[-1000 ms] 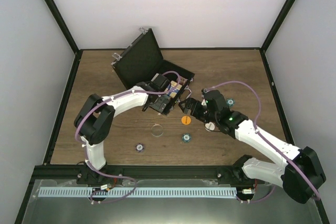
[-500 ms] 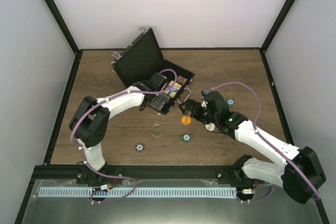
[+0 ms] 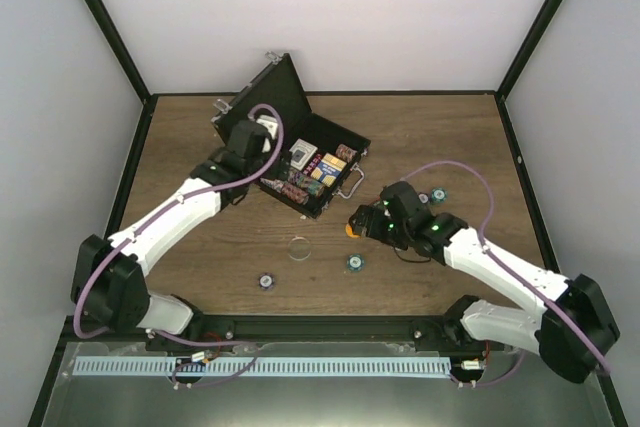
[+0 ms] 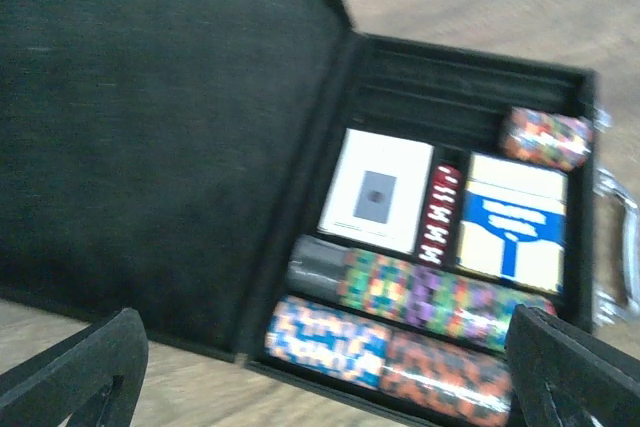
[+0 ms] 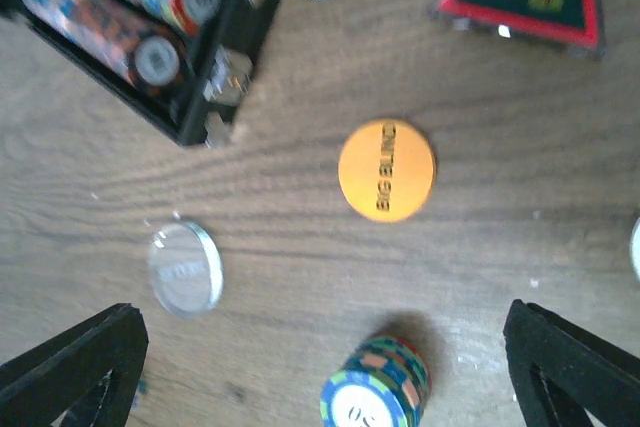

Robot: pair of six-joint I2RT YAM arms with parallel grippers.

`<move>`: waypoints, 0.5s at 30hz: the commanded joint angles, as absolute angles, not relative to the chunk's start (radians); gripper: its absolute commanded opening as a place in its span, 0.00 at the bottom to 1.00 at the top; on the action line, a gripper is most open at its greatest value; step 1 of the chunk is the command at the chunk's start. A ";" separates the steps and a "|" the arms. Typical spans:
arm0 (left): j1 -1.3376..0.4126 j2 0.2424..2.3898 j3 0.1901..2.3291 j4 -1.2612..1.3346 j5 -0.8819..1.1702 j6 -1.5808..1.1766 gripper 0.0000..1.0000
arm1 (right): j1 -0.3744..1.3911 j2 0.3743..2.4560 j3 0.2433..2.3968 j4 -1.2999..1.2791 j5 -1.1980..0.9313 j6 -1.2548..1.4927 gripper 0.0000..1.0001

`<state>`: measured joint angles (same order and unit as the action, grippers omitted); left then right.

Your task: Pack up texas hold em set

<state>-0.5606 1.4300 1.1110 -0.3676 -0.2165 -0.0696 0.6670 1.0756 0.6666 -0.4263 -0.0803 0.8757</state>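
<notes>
Table: you are looking at a brown wood-grain top (image 3: 440, 137), running from the back wall to the black rail (image 3: 330, 325) at the near edge.
Walls: plain white panels (image 3: 330, 7) close your workspace at the back and on both sides.
Frame: black posts (image 3: 105, 22) slant up from the two back corners.
Near edge: a white slotted strip (image 3: 300, 367) lies along a grey metal shelf (image 3: 400, 402) below the rail.

Orange button (image 5: 386, 169), black briefcase (image 4: 150, 127), multicoloured poker chips (image 4: 430, 292).
</notes>
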 commanded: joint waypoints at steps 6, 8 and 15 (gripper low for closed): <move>-0.498 1.358 1.076 -0.317 -0.298 -0.094 1.00 | 0.867 1.199 0.714 -0.599 0.004 0.928 0.97; -0.498 1.360 1.076 -0.321 -0.296 -0.092 1.00 | 0.902 1.223 0.724 -0.610 0.012 0.933 0.96; -0.498 1.359 1.081 -0.330 -0.300 -0.094 1.00 | 0.980 1.347 0.803 -0.682 0.086 0.931 0.90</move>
<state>-0.4961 1.3716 1.0851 -0.3378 -0.2874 -0.0856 0.9436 1.2995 0.7315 -0.6201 0.0063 0.9146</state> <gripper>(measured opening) 0.997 0.916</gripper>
